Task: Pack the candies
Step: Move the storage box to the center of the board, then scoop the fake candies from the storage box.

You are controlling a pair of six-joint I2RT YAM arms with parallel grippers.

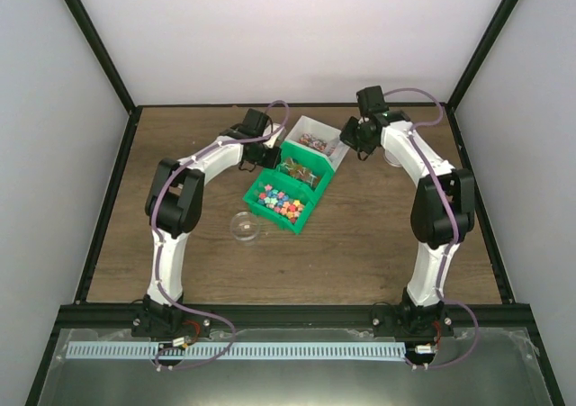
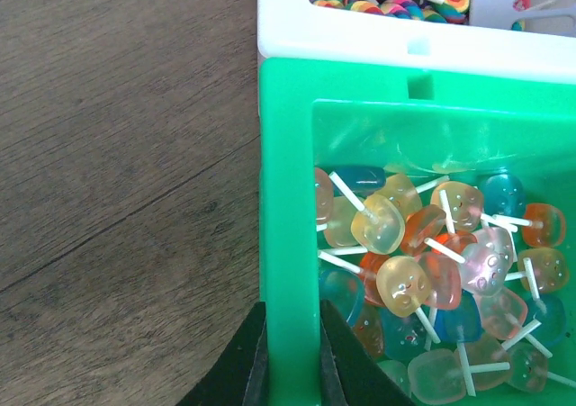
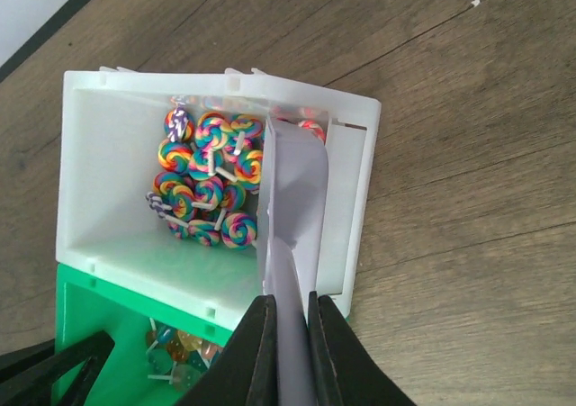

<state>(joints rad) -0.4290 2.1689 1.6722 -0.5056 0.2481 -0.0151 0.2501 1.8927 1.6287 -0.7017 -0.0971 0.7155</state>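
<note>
The candies (image 1: 281, 204), tiny bright sweets, fill the nearest green bin (image 1: 301, 221); they are out of both wrist views. My left gripper (image 1: 267, 156) is shut on the left wall (image 2: 290, 244) of the middle green bin, which holds translucent lollipops (image 2: 432, 271). In the left wrist view the left gripper (image 2: 290, 370) has a jaw on each side of that wall. My right gripper (image 3: 288, 352) is shut on the handle of the grey scoop (image 3: 292, 199). The scoop reaches into the white bin (image 3: 90, 199) beside rainbow swirl lollipops (image 3: 207, 185).
The three bins stand in a diagonal row at the table's middle back, the white bin (image 1: 324, 129) farthest. A clear bowl (image 1: 244, 226) sits on the wood left of the nearest green bin. Grey walls enclose the table on three sides.
</note>
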